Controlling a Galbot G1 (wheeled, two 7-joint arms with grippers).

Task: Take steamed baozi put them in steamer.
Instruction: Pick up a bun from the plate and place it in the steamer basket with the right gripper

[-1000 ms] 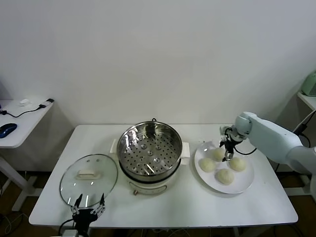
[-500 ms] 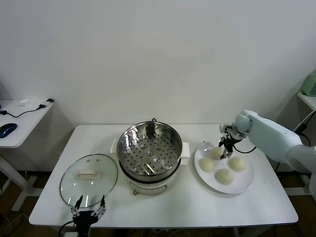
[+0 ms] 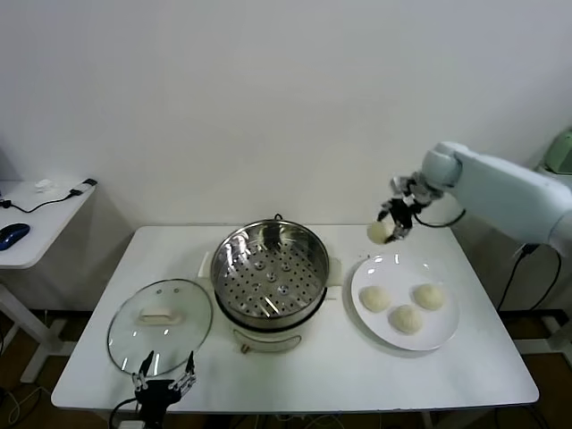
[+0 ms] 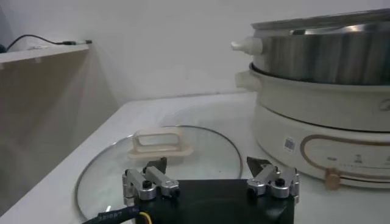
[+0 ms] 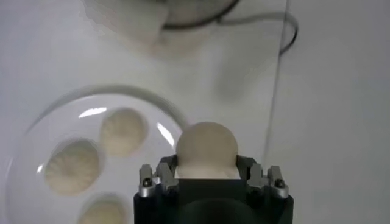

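Note:
My right gripper [image 3: 391, 225] is shut on one cream-white baozi [image 3: 379, 232] and holds it in the air above the table, between the steamer and the plate. The right wrist view shows that bun [image 5: 206, 148] squeezed between the two fingers of my right gripper [image 5: 207, 171]. Three more baozi [image 3: 375, 298] [image 3: 429, 296] [image 3: 407, 318] lie on the white plate [image 3: 446, 332]. The shiny steel steamer [image 3: 268, 268] stands at the table's middle, its perforated tray bare. Parked at the front left edge, my left gripper [image 3: 163, 386] is open, just short of the glass lid.
A round glass lid [image 3: 161, 322] with a cream handle lies flat left of the steamer, seen as the lid [image 4: 158, 158] close ahead in the left wrist view. A side desk [image 3: 36, 214] with a mouse and cable stands far left.
My right gripper closed on the back bun on the plate and lifted it up and toward the steamer. Three buns stay on the plate. The left arm has barely moved.

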